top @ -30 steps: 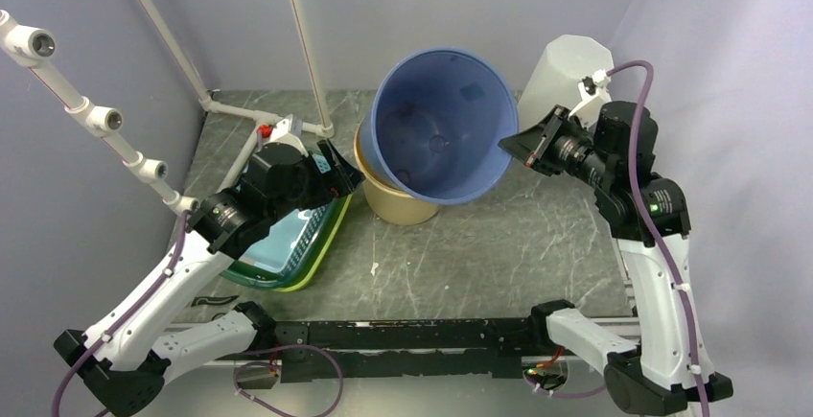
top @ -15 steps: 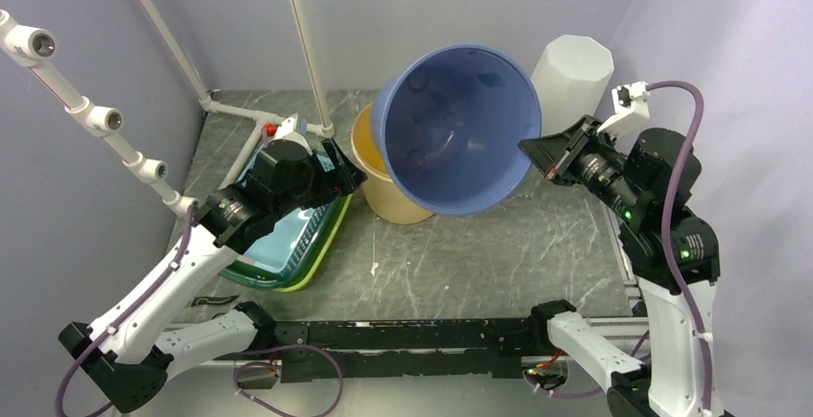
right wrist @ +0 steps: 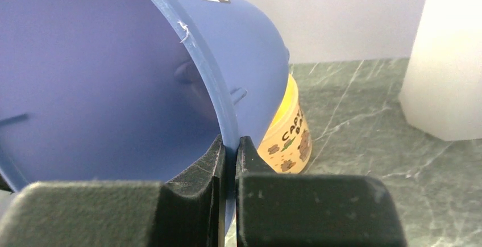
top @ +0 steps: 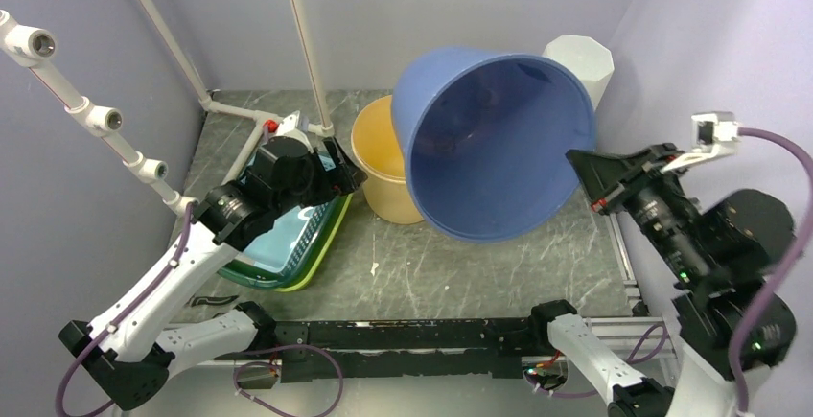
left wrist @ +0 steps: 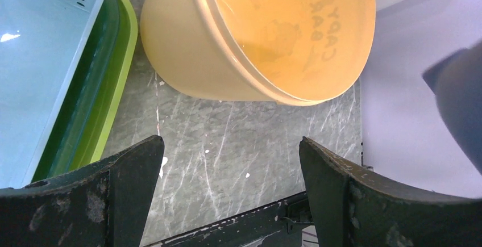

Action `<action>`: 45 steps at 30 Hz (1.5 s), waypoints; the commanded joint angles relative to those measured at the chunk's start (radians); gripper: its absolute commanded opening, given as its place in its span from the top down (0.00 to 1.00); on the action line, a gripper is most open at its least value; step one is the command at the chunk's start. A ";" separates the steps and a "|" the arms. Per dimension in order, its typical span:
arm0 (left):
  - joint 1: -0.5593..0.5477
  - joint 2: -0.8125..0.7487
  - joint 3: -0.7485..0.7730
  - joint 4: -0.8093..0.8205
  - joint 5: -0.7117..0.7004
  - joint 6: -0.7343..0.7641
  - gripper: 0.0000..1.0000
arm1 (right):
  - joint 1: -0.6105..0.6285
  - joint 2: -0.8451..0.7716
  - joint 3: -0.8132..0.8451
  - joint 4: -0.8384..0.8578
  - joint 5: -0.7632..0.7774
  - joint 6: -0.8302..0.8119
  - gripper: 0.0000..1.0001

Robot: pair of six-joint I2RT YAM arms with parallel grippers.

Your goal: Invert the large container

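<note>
The large container is a blue plastic bucket (top: 494,144), lifted off the table and tipped on its side, its mouth facing the camera and to the right. My right gripper (top: 580,163) is shut on its rim at the right side; in the right wrist view the blue wall (right wrist: 224,105) is pinched between the two black fingers (right wrist: 199,173). My left gripper (top: 347,175) hangs wide open over the table left of the bucket, holding nothing; its fingers (left wrist: 128,170) frame bare table below a yellow tub (left wrist: 267,31).
A yellow tub (top: 383,160) stands just left of and behind the bucket. A light blue basket in a green tray (top: 288,249) lies at the left. A white faceted container (top: 580,60) stands at the back right. White pipes (top: 302,43) rise at the back left.
The right arm has swung right and up, lifting the bucket off the yellow tub and tilting its mouth further over to the right. The left arm has barely moved.
</note>
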State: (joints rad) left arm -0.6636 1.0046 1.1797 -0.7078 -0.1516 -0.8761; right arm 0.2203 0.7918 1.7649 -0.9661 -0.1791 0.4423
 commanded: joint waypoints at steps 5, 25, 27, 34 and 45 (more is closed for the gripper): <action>0.005 0.089 0.071 0.039 0.139 0.070 0.06 | 0.003 -0.021 0.114 -0.162 0.395 0.013 1.00; 0.024 0.259 0.083 0.172 0.361 0.096 0.15 | 0.048 -0.036 -0.181 -0.193 0.340 0.203 1.00; 0.032 0.271 0.078 0.198 0.365 0.085 0.16 | 0.048 -0.036 -0.234 -0.158 0.305 0.223 1.00; 0.105 0.321 0.082 0.247 0.389 0.078 0.16 | 0.048 -0.045 -0.402 0.018 0.204 0.268 1.00; 0.128 0.240 -0.011 0.262 0.442 0.077 0.11 | 0.048 0.077 -0.356 -0.022 0.244 0.142 1.00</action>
State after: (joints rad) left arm -0.5327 1.3350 1.2160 -0.4889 0.2474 -0.7986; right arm 0.2642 0.8459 1.3300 -1.1233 0.0895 0.6205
